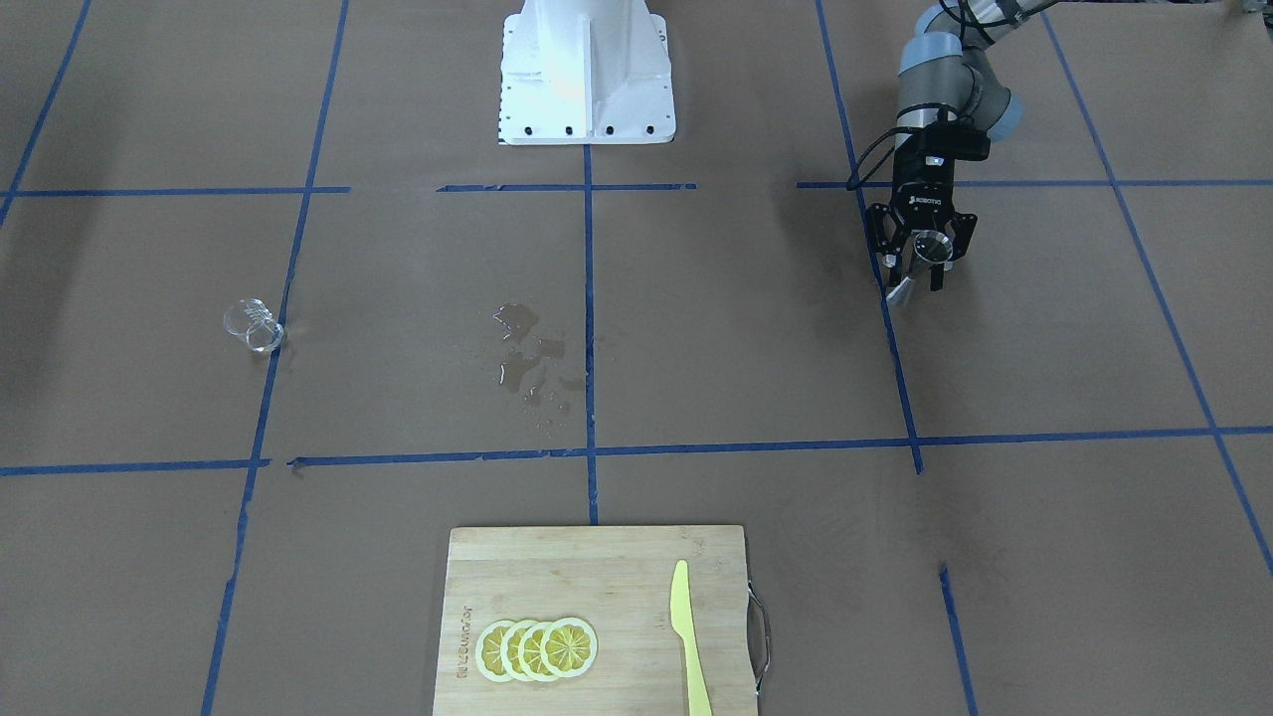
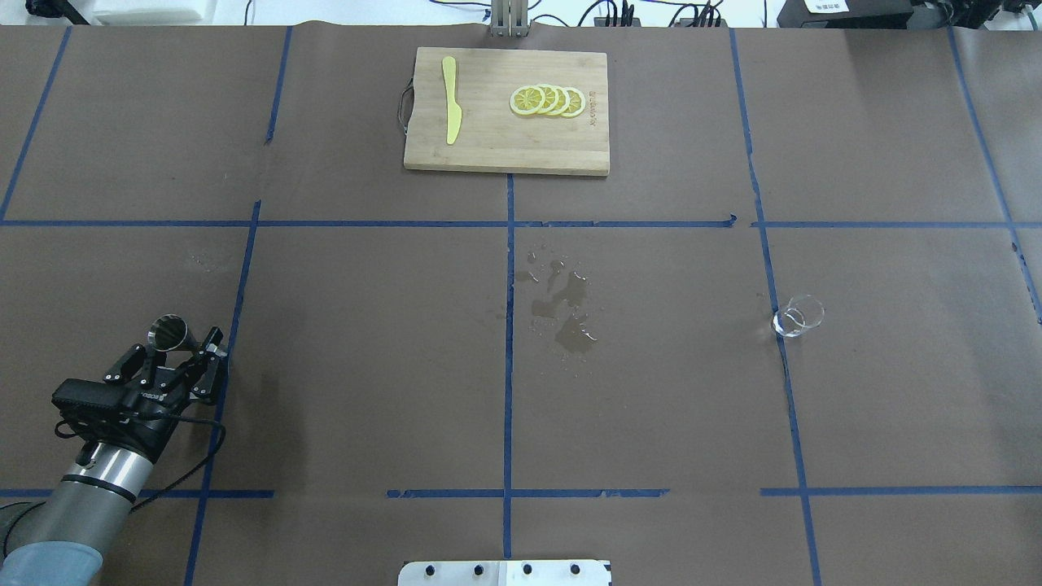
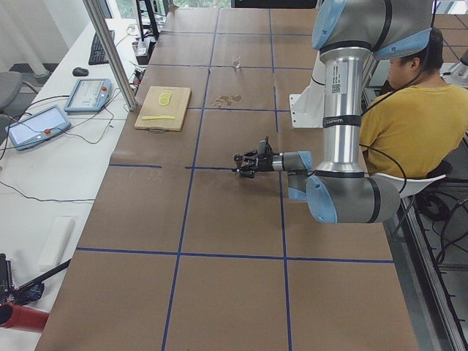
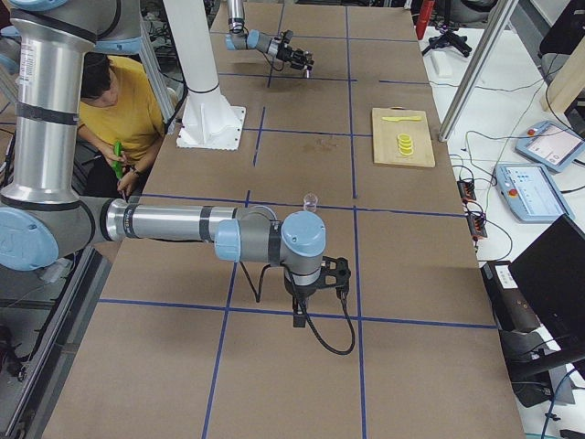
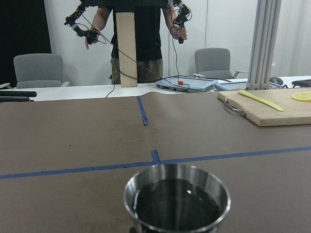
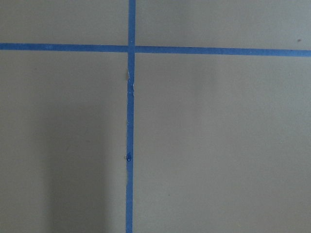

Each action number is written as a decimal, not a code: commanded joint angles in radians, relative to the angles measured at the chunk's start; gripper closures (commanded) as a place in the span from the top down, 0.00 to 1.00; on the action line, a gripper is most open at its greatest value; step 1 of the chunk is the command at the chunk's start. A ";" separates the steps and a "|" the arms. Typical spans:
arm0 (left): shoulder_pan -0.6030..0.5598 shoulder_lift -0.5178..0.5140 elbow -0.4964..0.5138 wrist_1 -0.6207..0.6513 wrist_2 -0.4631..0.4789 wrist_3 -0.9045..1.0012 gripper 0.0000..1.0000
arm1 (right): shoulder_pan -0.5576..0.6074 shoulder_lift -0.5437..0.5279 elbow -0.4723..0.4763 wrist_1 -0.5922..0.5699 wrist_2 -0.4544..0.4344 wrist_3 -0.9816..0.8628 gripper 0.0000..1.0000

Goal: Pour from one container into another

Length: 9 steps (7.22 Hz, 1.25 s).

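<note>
Front view: left gripper [image 1: 915,276] opening around jigger [image 1: 929,245]; cup [image 1: 254,326] well beyond puddle [image 1: 527,358], on the side opposite the gripper. Overhead: same split across puddle. Left wrist: jigger holds liquid and is being let go where it stands. Right view: cup upright; right gripper [image 4: 300,311] opening unreadable.

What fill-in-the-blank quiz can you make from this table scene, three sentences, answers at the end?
1. The left gripper has its jaws opening around the steel ____.
2. The yellow knife and the lemon slices lie on the wooden ____.
3. The glass cup sits on the robot's ____ side of the table.
Missing words: jigger; cutting board; right.
</note>
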 commanded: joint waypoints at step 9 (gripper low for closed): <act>-0.001 -0.008 -0.090 -0.501 0.155 0.455 1.00 | 0.001 0.003 0.000 -0.001 0.000 0.000 1.00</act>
